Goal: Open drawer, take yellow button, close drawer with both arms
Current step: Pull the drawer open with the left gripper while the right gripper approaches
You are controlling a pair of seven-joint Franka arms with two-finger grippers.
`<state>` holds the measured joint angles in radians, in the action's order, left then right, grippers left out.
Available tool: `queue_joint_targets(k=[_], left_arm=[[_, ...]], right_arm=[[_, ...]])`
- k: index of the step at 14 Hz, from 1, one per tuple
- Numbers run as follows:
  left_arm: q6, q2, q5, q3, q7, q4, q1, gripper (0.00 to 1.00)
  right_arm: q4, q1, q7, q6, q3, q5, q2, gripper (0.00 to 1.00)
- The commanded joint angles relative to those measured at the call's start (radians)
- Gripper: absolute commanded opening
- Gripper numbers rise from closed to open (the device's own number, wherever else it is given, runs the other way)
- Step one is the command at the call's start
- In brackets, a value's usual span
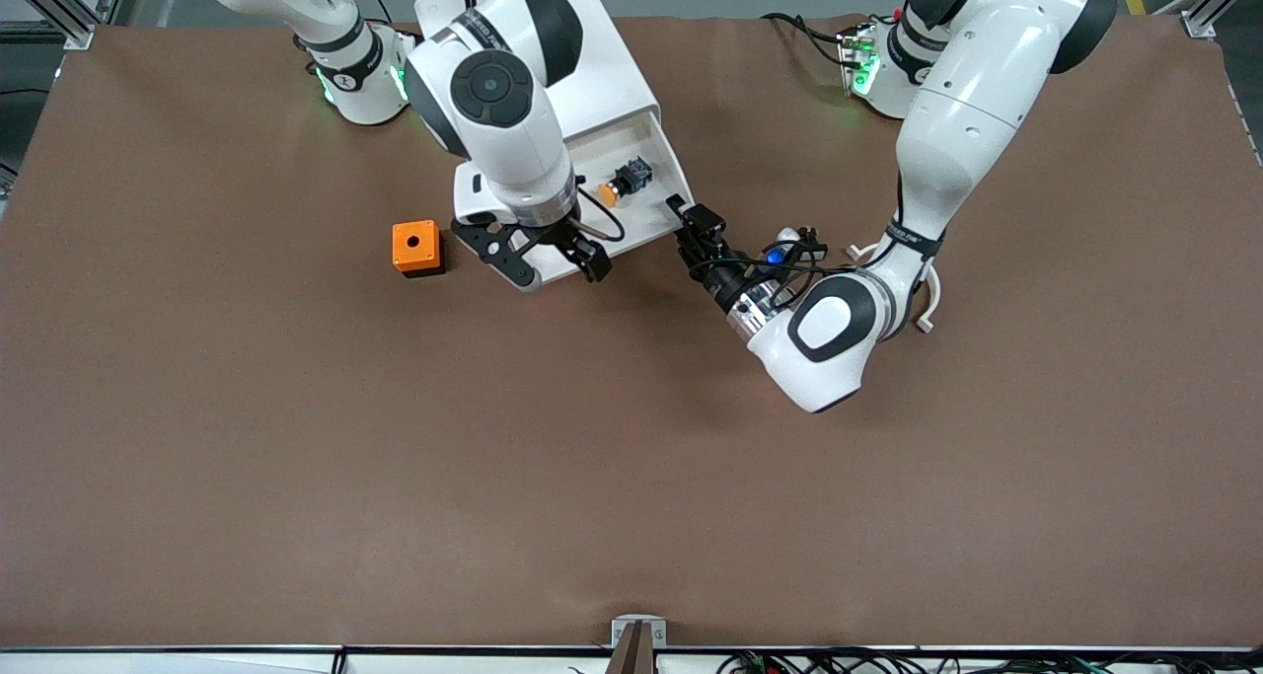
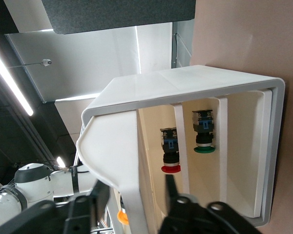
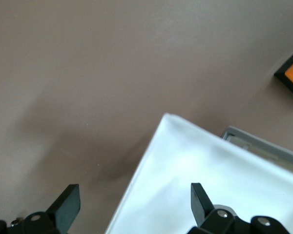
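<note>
The drawer (image 1: 631, 176) stands pulled out of the white cabinet (image 1: 582, 72), toward the front camera, and the button (image 1: 622, 183) lies inside it, orange cap and dark body plain against the white floor. The cabinet sits on a brown counter (image 1: 631, 457) toward the right arm's end; an orange cube (image 1: 415, 248) rests on the counter just beside the drawer. In the left wrist view two more buttons, one red-capped (image 2: 170, 148) and one green-capped (image 2: 203, 131), show in the cabinet's lower compartments, with ceiling light strips above.

The left gripper (image 1: 691, 230) is at the drawer's front corner, its fingers spread fairly wide, one above and one below that corner, holding nothing. The right gripper (image 1: 548, 255) hovers over the drawer's front edge, fingers (image 3: 68, 202) wide apart and empty.
</note>
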<state>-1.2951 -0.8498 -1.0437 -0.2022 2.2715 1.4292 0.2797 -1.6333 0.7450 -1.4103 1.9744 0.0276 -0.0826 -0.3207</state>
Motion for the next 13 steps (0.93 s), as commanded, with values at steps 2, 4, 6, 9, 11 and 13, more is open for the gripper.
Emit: queue_joint_targets(k=[2,4,6,9,11,13], left_arm=[[-0.004,-0.003,-0.016,0.001,-0.068,-0.029,-0.002,1.00],[-0.003,-0.003,-0.018,0.000,-0.171,-0.042,-0.005,1.00],[0.004,-0.002,-0.035,0.000,-0.263,-0.047,-0.020,1.00],[0.025,0.004,-0.032,-0.002,-0.383,-0.053,-0.039,1.00],[0.051,0.006,-0.027,0.000,-0.455,-0.084,-0.046,1.00],[0.065,0.005,-0.010,0.003,-0.515,-0.105,-0.047,1.00]], right_arm=[[-0.025,0.045,-0.068,-0.003,0.011,0.012,0.023,1.00],[-0.025,0.066,-0.096,-0.005,0.011,0.012,0.017,1.00],[-0.023,0.089,-0.114,-0.020,0.011,0.012,0.012,1.00],[-0.022,0.112,-0.124,-0.048,0.011,0.010,0.009,1.00],[-0.019,0.126,-0.125,-0.072,0.011,0.009,0.012,1.00],[-0.019,0.138,-0.163,-0.080,0.011,0.009,0.012,1.00]])
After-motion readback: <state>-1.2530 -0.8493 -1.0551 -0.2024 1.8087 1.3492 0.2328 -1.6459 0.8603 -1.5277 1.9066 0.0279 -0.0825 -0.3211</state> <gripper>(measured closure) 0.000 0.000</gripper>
